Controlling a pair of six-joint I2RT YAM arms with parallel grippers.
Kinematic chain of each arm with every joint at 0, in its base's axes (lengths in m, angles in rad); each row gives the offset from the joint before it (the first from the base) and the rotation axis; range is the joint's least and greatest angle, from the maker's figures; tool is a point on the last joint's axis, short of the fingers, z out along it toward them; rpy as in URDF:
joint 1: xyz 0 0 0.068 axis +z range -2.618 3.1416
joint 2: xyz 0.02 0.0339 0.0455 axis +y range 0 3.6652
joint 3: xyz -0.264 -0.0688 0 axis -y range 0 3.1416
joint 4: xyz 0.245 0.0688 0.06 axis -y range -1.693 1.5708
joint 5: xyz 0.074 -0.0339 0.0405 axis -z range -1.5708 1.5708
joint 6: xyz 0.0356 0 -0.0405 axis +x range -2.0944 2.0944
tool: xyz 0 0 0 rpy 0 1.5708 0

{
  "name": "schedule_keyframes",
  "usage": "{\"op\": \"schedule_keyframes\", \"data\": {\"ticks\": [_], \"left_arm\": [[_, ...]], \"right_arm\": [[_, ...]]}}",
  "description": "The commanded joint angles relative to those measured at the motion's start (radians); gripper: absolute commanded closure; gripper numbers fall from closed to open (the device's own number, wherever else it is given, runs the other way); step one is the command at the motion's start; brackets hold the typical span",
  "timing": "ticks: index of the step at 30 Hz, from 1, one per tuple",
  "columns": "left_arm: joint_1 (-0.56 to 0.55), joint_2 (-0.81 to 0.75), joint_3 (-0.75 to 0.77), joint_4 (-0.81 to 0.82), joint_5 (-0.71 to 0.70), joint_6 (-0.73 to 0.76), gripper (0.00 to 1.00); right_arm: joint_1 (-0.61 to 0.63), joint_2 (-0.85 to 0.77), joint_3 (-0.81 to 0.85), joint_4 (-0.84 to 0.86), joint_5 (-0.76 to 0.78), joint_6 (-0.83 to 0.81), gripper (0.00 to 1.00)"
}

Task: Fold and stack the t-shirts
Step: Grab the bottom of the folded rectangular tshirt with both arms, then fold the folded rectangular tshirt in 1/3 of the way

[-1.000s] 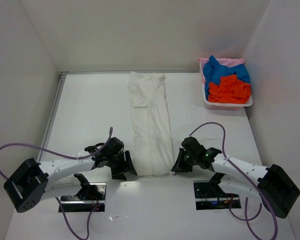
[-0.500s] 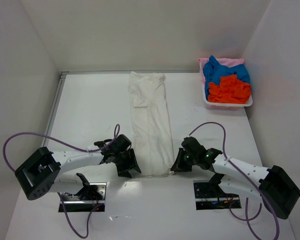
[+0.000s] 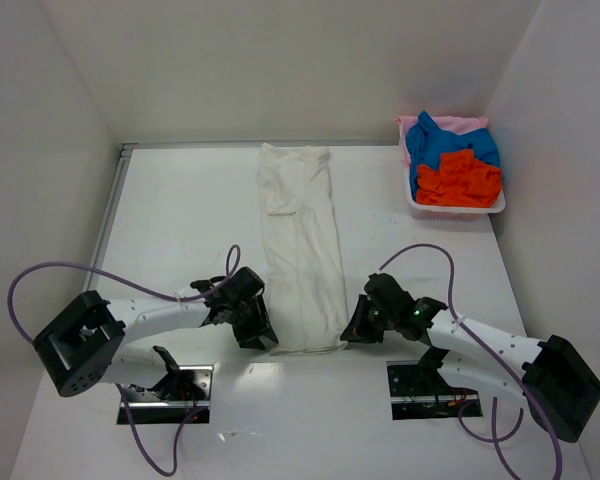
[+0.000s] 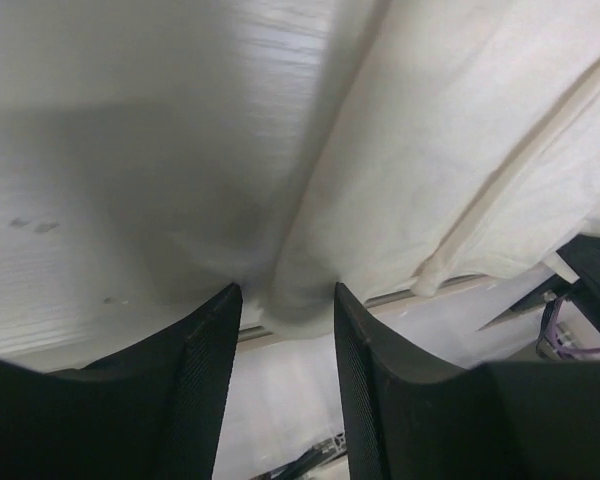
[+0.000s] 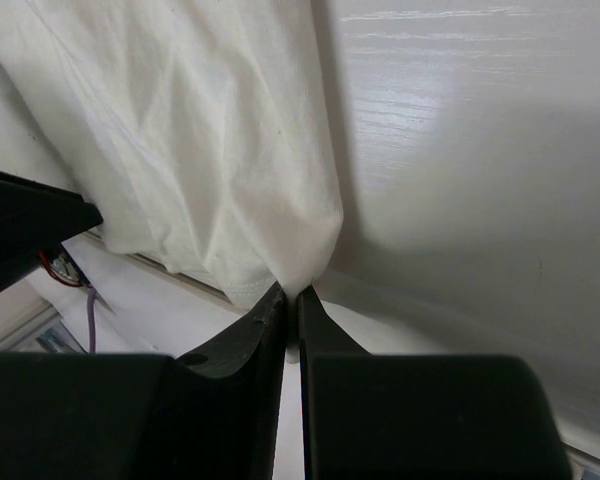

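An off-white t-shirt (image 3: pixel 300 245), folded into a long narrow strip, lies down the middle of the table. My left gripper (image 3: pixel 261 337) sits at its near left corner. In the left wrist view the left gripper (image 4: pixel 285 295) is open, its fingers (image 4: pixel 205 370) standing either side of a small bunched bit of the shirt's hem (image 4: pixel 298 305). My right gripper (image 3: pixel 351 331) is at the near right corner. In the right wrist view that gripper (image 5: pixel 290 292) is shut on a pinch of the off-white t-shirt (image 5: pixel 210 150). Blue (image 3: pixel 438 146), orange-red (image 3: pixel 462 181) and pale pink (image 3: pixel 452 124) t-shirts lie piled at the back right.
A shallow white tray (image 3: pixel 456 211) at the back right holds the coloured shirts, close to the right wall. White walls enclose the table on three sides. Purple cables (image 3: pixel 418 250) loop off both arms. Metal base plates (image 3: pixel 166 384) lie at the near edge.
My left gripper has slid right to the shirt's near left corner and its jaws have narrowed around the hem. The right gripper has kept its pinch and barely moved.
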Motion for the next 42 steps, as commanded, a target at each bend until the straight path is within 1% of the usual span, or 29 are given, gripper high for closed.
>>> {"op": "schedule_keyframes", "data": {"ticks": [1,2,4,6,7,10,11,14,15,16,18,19,23,27,29,32,34,37,38,41,42], "left_arm": [[-0.004,0.073,0.021,0.016,0.005,0.053,0.49],[-0.004,0.087,0.033,0.016,0.005,0.066,0.46],[-0.013,0.11,0.044,0.028,0.014,0.076,0.46],[-0.013,0.124,0.044,0.029,0.014,0.076,0.5],[-0.013,0.124,0.044,0.029,0.014,0.076,0.56],[-0.013,0.124,0.044,0.029,0.014,0.065,0.67],[-0.013,0.124,0.044,0.016,0.014,0.065,0.78],[-0.013,0.115,0.044,0.006,0.005,0.054,0.9],[-0.013,0.106,0.044,-0.007,-0.006,0.045,0.99],[-0.013,0.093,0.044,-0.007,-0.006,0.045,1.0],[-0.013,0.061,0.044,-0.027,-0.016,0.036,1.0],[-0.013,0.049,0.044,-0.027,-0.026,0.036,1.0],[-0.013,-0.025,0.044,-0.063,-0.047,0.036,1.0],[-0.013,-0.077,0.084,-0.097,-0.081,0.057,1.0],[-0.013,-0.091,0.125,-0.108,-0.104,0.094,1.0],[-0.013,-0.091,0.191,-0.137,-0.156,0.131,1.0],[0.018,-0.091,0.21,-0.137,-0.156,0.154,1.0],[0.071,-0.091,0.255,-0.126,-0.167,0.211,1.0],[0.085,-0.08,0.271,-0.117,-0.176,0.226,1.0],[0.133,-0.056,0.321,-0.105,-0.196,0.277,1.0],[0.148,-0.042,0.331,-0.105,-0.196,0.277,1.0]], "right_arm": [[0.01,0.002,-0.009,0.011,0.017,0.009,0.88],[0.01,0.002,-0.009,0.011,0.017,0.009,0.88],[0.01,0.002,-0.009,0.011,0.017,0.009,0.88],[0.01,0.002,-0.009,0.011,0.017,0.009,0.88],[0.01,-0.007,-0.009,0.011,0.017,0.009,0.88],[0.01,-0.007,-0.009,0.011,0.017,0.009,0.88],[0.01,-0.007,-0.009,0.011,0.017,0.009,0.88],[0.02,-0.007,-0.009,0.011,0.017,0.009,0.89],[0.02,-0.007,-0.009,0.011,0.017,0.009,0.91],[0.02,-0.007,-0.009,0.011,0.017,0.009,0.93],[0.02,0.002,0.002,0.011,0.026,0.009,0.99],[0.02,0.002,0.002,0.011,0.026,0.009,1.0],[0.02,0.012,0.045,0.002,0.048,-0.002,1.0],[0.02,0.031,0.13,-0.036,0.08,-0.02,1.0],[0.02,0.055,0.164,-0.045,0.104,-0.034,1.0],[0.02,0.095,0.258,-0.058,0.124,-0.059,1.0],[0.009,0.115,0.299,-0.08,0.153,-0.084,1.0],[-0.075,0.131,0.339,-0.071,0.138,-0.123,1.0],[-0.139,0.14,0.353,-0.05,0.126,-0.153,1.0],[-0.209,0.175,0.4,-0.039,0.126,-0.23,1.0],[-0.236,0.215,0.44,-0.039,0.126,-0.249,1.0]]}}
